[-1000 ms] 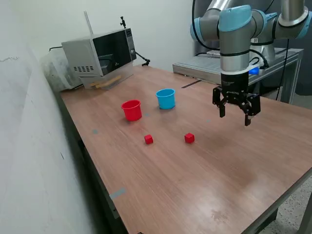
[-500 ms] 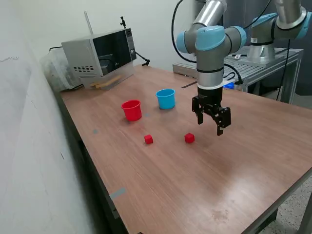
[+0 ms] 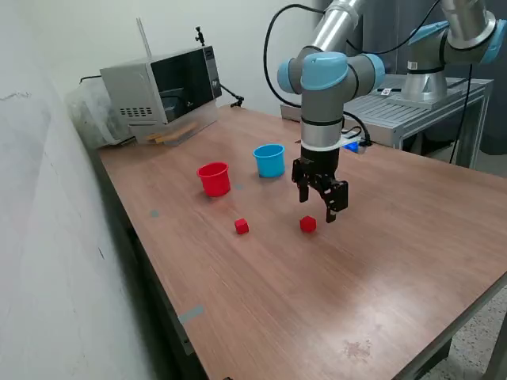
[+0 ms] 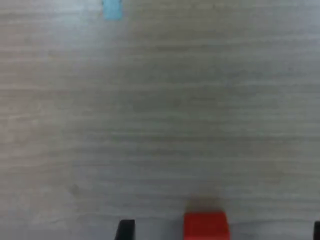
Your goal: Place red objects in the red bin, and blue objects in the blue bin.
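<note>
Gripper [image 3: 320, 203] open, empty, above red cube [image 3: 308, 225].

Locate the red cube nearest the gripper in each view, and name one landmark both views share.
Exterior view: the red cube lies on the table just below the open gripper, on the exterior view's right of the other red cube.
Wrist view: the same cube sits at the frame's edge, between the dark fingers.
Shared landmark: the wood-grain table.

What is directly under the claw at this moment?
A red cube on bare wooden table sits just below the open claw; the wrist view shows it between the fingertips. The cube's underside is hidden.
</note>
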